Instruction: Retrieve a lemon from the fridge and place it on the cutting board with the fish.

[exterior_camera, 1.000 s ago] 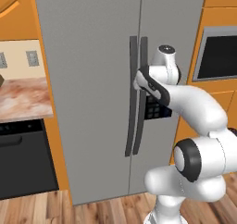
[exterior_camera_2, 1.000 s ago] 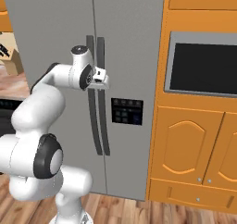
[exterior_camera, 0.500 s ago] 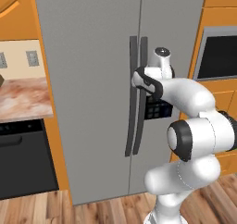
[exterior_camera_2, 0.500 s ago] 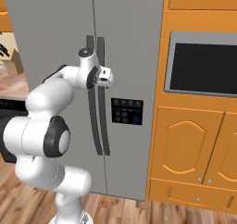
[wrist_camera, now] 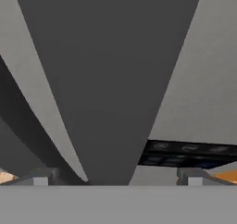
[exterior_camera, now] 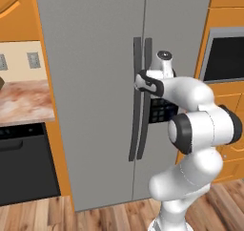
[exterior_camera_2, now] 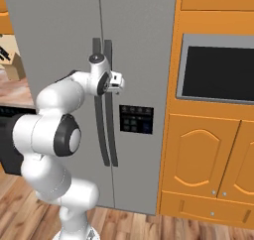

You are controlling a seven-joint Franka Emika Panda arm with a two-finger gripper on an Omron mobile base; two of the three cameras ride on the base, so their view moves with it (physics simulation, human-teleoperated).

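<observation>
Grey flat fridge [exterior_camera: 95,82] doors shut | claw [wrist_camera: 118,179] spread around long dark curved handle [wrist_camera: 111,89]

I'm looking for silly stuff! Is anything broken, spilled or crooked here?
Nothing stands out. The tall grey two-door fridge has both doors shut and its long dark handles hang straight. The gripper sits right at a handle.

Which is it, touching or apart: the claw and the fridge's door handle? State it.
Cannot tell. In the hand view the handle fills the space between the fingertips, but no contact or gap shows plainly.
</observation>
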